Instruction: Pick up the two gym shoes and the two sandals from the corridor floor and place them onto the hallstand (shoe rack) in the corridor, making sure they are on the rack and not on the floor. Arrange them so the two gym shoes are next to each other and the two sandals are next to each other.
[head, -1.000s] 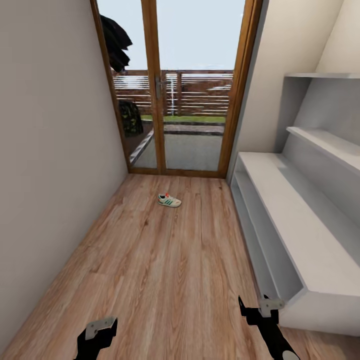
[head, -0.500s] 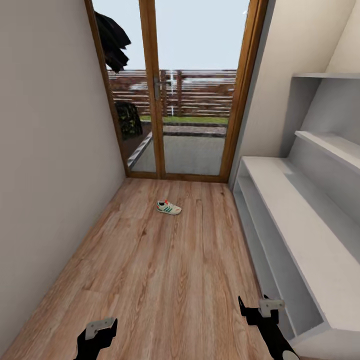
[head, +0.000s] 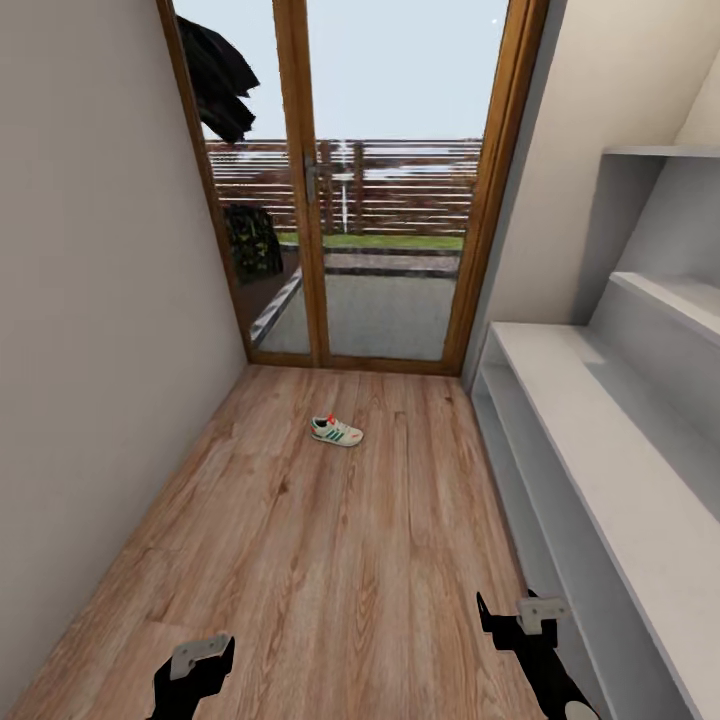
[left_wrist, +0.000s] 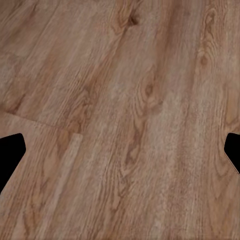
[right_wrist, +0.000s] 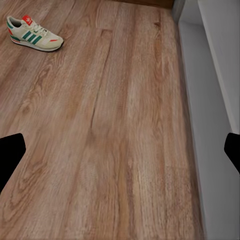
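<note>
Right wrist view catches gym shoe (right_wrist: 34, 34) beside hallstand (right_wrist: 210, 100).

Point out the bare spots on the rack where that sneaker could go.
The hallstand's long flat top is bare from the end near the glass door toward the robot. The staggered shelves above it look bare too. Its low bays are hard to see. The gym shoe lies alone on the floor.
</note>
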